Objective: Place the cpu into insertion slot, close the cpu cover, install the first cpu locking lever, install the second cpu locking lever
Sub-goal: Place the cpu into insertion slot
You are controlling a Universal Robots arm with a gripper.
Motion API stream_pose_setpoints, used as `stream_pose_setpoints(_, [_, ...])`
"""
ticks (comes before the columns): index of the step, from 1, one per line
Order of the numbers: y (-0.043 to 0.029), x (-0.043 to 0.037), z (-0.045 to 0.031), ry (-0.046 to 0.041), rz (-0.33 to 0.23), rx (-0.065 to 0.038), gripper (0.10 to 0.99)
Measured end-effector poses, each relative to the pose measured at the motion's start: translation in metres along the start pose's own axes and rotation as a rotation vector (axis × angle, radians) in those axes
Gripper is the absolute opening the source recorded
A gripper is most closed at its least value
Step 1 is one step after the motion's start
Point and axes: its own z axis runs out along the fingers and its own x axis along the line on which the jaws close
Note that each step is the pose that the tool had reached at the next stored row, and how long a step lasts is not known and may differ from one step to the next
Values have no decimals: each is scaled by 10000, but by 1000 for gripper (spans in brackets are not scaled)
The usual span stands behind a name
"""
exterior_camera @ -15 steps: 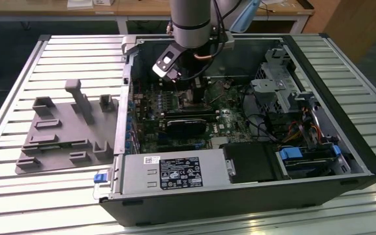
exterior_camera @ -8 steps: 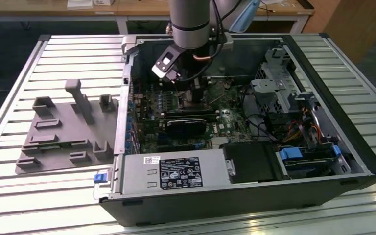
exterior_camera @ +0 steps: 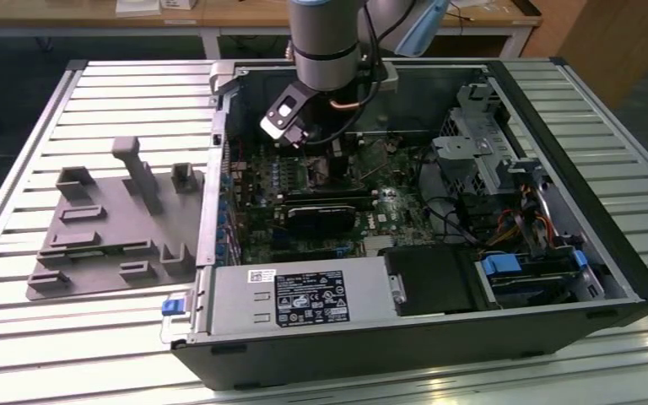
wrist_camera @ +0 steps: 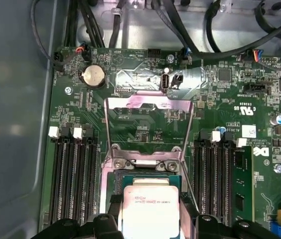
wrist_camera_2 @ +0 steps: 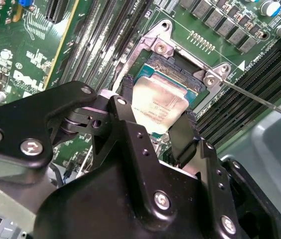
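Black and two-fingered, the pincer (wrist_camera_2: 156,102) pinches the cpu (wrist_camera_2: 159,108) by two opposite edges, right at the insertion slot (wrist_camera_2: 176,69). Whether the chip is seated in the slot or sits just above it cannot be told. Faint print on the chip's pale metal top is too small to read, and in the first wrist view its near edge is cut off.

The cpu cover (wrist_camera: 148,103) is swung open, hinged at one edge of the slot. A thin locking lever (wrist_camera_2: 260,102) juts out from a corner of the slot, and long memory slots (wrist_camera: 73,174) run along two sides of it.

In the exterior view the arm (exterior_camera: 326,42) hides the slot. The open computer case (exterior_camera: 414,350) around it lies on a slatted tabletop (exterior_camera: 65,337) and also holds a grey power supply (exterior_camera: 245,291) with a printed label (exterior_camera: 313,301), illegible.
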Motion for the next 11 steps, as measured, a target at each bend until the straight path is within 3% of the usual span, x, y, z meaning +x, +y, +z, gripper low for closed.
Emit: stream_pose_setpoints(11, [-24,27,79,-33,259,-1,537])
